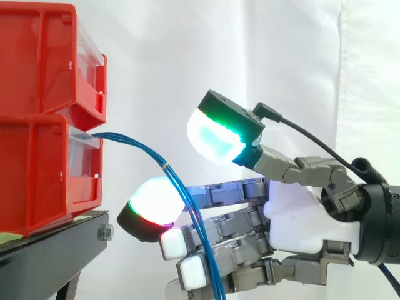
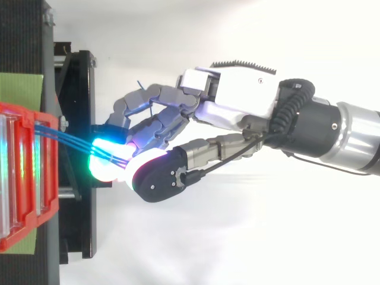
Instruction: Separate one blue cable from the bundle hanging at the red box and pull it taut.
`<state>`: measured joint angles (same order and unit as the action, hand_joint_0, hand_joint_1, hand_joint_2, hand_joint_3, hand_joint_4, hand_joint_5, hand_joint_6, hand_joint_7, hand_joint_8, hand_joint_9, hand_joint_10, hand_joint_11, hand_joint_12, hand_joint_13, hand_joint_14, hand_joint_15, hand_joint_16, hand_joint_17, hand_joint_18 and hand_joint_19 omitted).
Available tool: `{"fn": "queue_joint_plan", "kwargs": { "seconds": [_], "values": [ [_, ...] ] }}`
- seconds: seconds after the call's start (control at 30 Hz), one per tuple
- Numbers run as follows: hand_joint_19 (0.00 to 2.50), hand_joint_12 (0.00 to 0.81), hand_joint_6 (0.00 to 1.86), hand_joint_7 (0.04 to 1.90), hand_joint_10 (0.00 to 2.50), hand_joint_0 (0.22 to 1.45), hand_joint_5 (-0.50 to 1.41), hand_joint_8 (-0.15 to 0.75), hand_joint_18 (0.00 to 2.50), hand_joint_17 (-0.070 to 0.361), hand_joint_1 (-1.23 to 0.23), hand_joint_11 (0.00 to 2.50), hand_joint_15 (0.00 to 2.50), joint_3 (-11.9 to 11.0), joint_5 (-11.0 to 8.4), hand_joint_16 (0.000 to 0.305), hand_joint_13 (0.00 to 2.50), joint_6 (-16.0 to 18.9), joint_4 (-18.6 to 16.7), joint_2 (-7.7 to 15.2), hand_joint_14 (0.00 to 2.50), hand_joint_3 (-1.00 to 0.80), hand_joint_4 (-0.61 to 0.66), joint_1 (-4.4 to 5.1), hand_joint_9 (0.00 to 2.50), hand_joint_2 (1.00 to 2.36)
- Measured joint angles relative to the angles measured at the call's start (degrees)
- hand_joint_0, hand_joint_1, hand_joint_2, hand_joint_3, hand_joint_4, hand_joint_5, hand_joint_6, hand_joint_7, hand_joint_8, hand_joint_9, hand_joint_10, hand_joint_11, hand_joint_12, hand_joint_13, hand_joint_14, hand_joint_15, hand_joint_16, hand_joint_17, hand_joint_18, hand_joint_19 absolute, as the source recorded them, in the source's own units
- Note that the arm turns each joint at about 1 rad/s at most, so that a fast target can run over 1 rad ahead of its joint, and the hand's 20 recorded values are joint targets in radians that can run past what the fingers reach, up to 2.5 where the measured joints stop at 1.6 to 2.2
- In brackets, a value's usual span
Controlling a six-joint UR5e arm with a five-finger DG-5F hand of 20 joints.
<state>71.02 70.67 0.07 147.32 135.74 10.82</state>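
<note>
A bundle of thin blue cables [image 1: 145, 150] leaves the front of the lower red box [image 1: 37, 175] and arcs down to the right, with a small pale tie around it. My hand [image 1: 306, 212] reaches in from the right with its fingers bent. The cables run down across the fingers, just right of the lowest glowing fingertip pad [image 1: 153, 200]. The thumb pad [image 1: 215, 137] glows green and cyan above the bundle, apart from it. In the top view the cables [image 2: 77, 142] run from the red box [image 2: 24, 178] to between the glowing pads of the hand [image 2: 237, 104]. Cable ends stand apart by the fingers.
A second red box [image 1: 44, 56] is stacked on the lower one. Both rest on a black stand [image 1: 56, 250] with a green mat [image 2: 21, 89] under them. A white curtain hangs behind.
</note>
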Motion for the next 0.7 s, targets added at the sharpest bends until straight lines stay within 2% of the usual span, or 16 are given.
{"fn": "queue_joint_plan", "kwargs": {
  "seconds": [0.23, 0.43, 0.7],
  "values": [
    [0.25, 0.365, 0.76, 0.87, 0.02, 0.63, -0.21, 0.315, 0.58, 0.08, -0.61, 0.56, 0.45, 0.01, 0.0, 0.036, 1.11, -0.3, 2.3, -1.26, 0.02, -0.35, 0.15, -0.37, 0.95, 1.01],
    [0.27, 0.361, 0.85, 0.83, 0.02, 0.64, -0.23, 0.315, 0.58, 0.08, -0.64, 0.6, 0.46, 0.01, -0.07, 0.036, 1.1, -0.33, 2.9, -1.41, 0.02, -0.25, 0.13, -0.56, 0.95, 1.02],
    [0.3, 0.356, 0.88, 0.77, 0.02, 0.67, -0.23, 0.304, 0.59, 0.082, -0.7, 0.69, 0.51, 0.0, 0.04, 0.036, 1.08, -0.34, 3.65, -1.5, 0.02, -0.29, 0.13, -0.95, 0.95, 1.02]
  ]
}}
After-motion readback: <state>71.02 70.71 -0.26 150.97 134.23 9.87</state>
